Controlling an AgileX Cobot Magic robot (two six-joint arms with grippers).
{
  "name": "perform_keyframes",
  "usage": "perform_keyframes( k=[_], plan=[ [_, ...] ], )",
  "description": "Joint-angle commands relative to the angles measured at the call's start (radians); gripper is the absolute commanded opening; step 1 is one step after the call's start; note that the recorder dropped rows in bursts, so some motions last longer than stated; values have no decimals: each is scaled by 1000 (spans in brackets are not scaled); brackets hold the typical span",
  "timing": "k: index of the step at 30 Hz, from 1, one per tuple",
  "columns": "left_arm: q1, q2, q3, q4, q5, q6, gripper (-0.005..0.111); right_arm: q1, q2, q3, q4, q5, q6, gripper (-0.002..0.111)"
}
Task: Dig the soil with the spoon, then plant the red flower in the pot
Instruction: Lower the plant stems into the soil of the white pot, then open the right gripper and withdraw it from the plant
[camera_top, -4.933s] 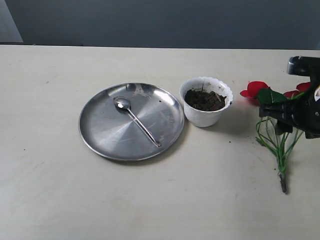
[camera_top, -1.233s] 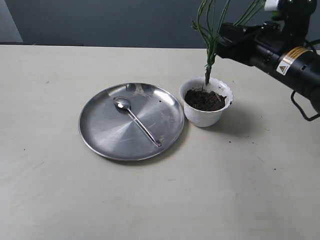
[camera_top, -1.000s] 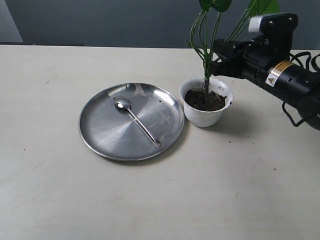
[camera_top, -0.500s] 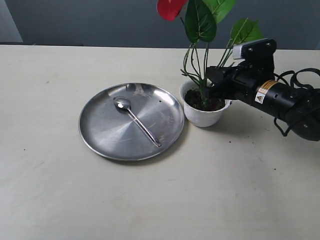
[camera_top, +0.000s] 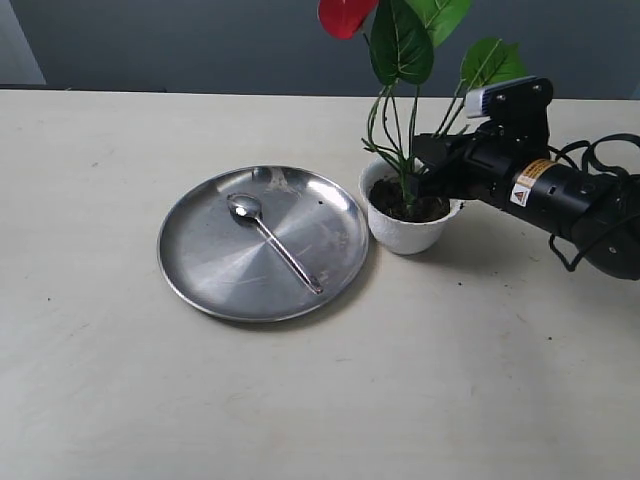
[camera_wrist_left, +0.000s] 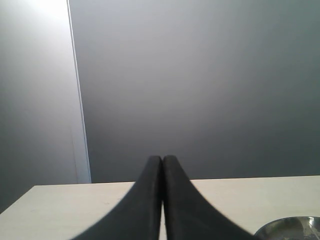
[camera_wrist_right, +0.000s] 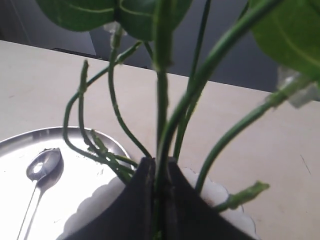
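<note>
exterior view: the right end effector (camera_top: 420, 180) is clamped on the stems of the red flower (camera_top: 400, 45) and holds it upright, with the stem base down in the soil (camera_top: 432, 208) inside the pot (camera_top: 405, 232). the pot stands on the desk (camera_top: 400, 380), just beside the right edge of the steel plate (camera_top: 210, 270). the spoon (camera_top: 272, 240) lies on the plate, bowl toward the far side, handle pointing near-right. right wrist view: the fingers (camera_wrist_right: 139, 200) pinch one green stem between them above the pot rim. left wrist view: the left end effector (camera_wrist_left: 162, 165) has its fingers pressed together, empty, raised above the desk, with the plate rim at one corner.
</note>
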Motion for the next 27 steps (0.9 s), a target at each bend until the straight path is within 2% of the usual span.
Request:
perform_keyframes(
  k=[1,5,10,22,27],
  plan=[
    [-4,-2,-3,-7,-5,-5,0,-2,6,15,-19,72,10,-1],
    [-4,-2,-3,-7,-5,-5,0,-2,6,28,-19,75,12,3],
    [-4,-2,-3,-7,-5,-5,0,-2,6,44,-19,70,27,27],
    [-4,-2,-3,-7,-5,-5,0,-2,-87,95,-31,59,30,28],
    [-4,-2,-3,-7,-5,-5,0,-2,-148,95,-45,120,61,28]
  ],
)
